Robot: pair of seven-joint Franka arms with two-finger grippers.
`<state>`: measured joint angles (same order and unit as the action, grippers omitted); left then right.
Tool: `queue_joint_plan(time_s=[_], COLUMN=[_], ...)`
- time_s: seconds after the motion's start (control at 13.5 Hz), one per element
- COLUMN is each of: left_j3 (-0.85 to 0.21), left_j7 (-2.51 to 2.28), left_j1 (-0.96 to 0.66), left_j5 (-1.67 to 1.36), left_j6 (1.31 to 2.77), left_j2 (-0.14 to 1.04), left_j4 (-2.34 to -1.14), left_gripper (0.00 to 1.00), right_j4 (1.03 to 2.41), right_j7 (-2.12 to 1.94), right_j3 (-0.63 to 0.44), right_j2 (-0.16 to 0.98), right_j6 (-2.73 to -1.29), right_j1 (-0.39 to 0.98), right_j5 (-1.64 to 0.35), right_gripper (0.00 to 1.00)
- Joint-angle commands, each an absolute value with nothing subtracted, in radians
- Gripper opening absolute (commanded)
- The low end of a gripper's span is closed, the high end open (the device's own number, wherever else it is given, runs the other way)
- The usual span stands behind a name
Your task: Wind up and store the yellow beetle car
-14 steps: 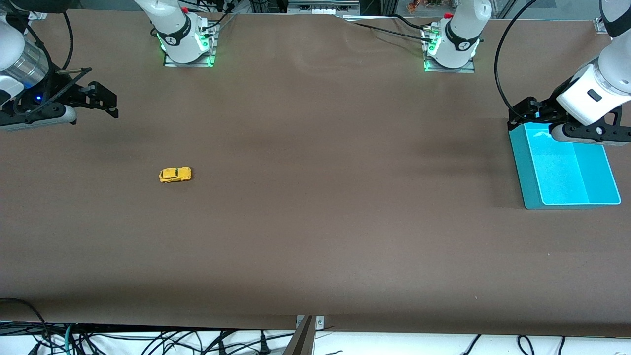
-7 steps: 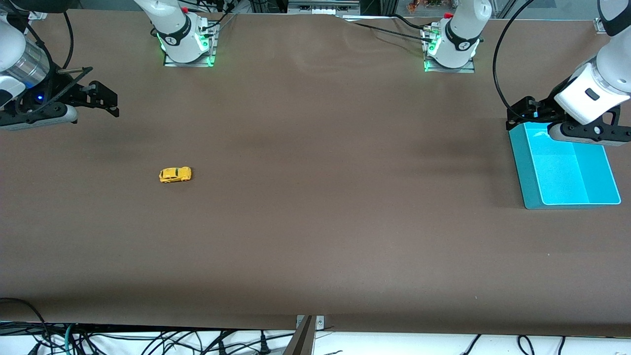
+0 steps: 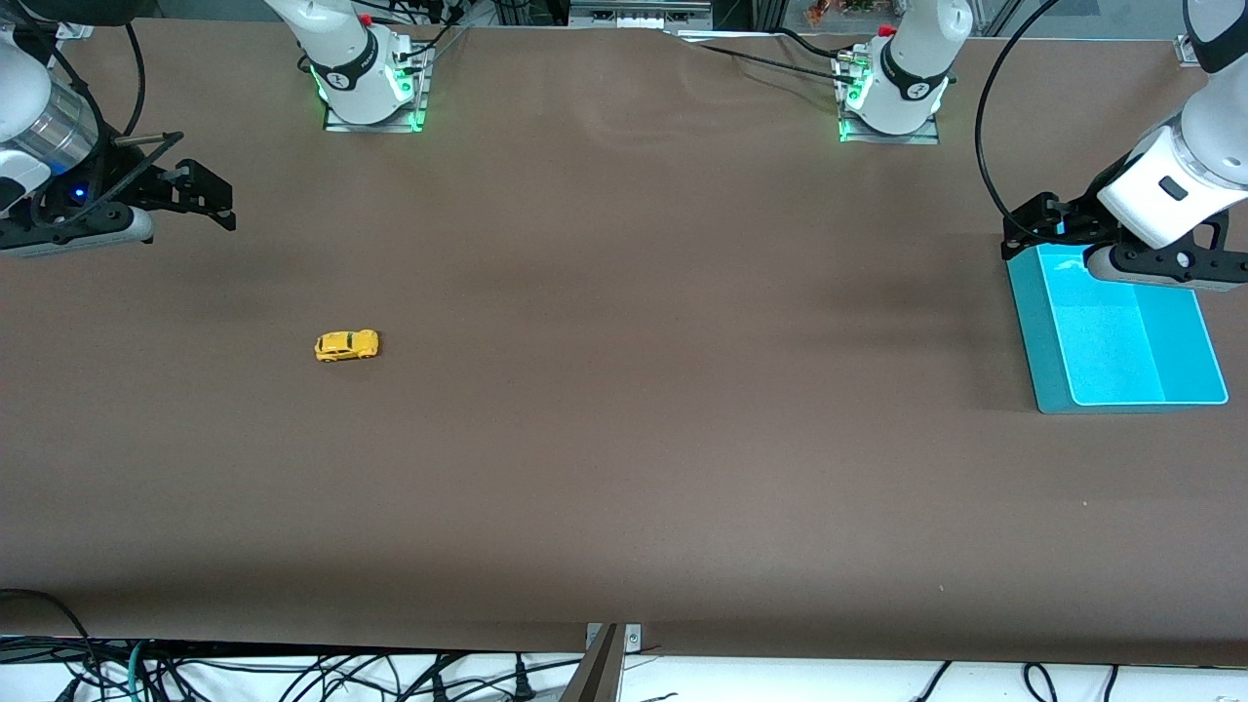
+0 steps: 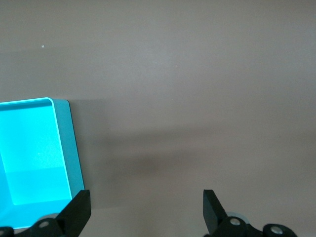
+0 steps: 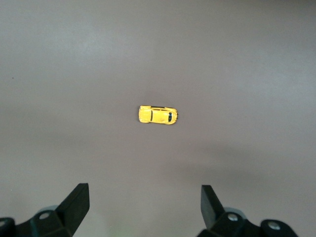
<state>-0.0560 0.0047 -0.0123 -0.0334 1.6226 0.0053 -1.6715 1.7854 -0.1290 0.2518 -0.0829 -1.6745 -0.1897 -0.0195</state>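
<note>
The yellow beetle car (image 3: 346, 345) stands on its wheels on the brown table, toward the right arm's end. It also shows in the right wrist view (image 5: 157, 115), well apart from the fingers. My right gripper (image 3: 207, 198) is open and empty, up in the air over the table near the right arm's end, apart from the car. My left gripper (image 3: 1031, 221) is open and empty, over the corner of the turquoise bin (image 3: 1038, 331) at the left arm's end. The bin's rim shows in the left wrist view (image 4: 73, 148).
The turquoise bin holds nothing that shows. The two arm bases (image 3: 369, 83) (image 3: 892, 93) stand along the table's edge farthest from the front camera. Cables hang below the table's near edge.
The left arm shifted slightly; its gripper stays over the bin's corner. The right gripper and the car have not visibly moved.
</note>
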Motion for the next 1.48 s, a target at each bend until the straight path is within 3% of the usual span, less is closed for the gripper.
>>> queue_joint_plan(time_s=[0.0, 1.19, 1.41], left_j3=[-0.058, -0.058, -0.058], left_j7=[0.009, 0.009, 0.009], left_j1=[-0.014, -0.014, -0.014], left_j5=[-0.018, -0.018, -0.018], left_j6=[1.597, 1.597, 1.597], left_j2=[0.023, 0.023, 0.023], left_j4=[-1.634, -1.634, -1.632], left_gripper=[1.0, 1.0, 1.0], right_j4=[1.778, 1.81, 1.917], right_j7=[-0.143, -0.144, -0.315], right_j3=[0.238, 0.238, 0.238], right_j2=[-0.084, -0.089, -0.084], right_j6=[-1.657, -1.672, -1.756], right_j1=[-0.178, -0.178, -0.178], right_j5=[-0.032, -0.028, -0.026], right_gripper=[1.0, 1.0, 1.0])
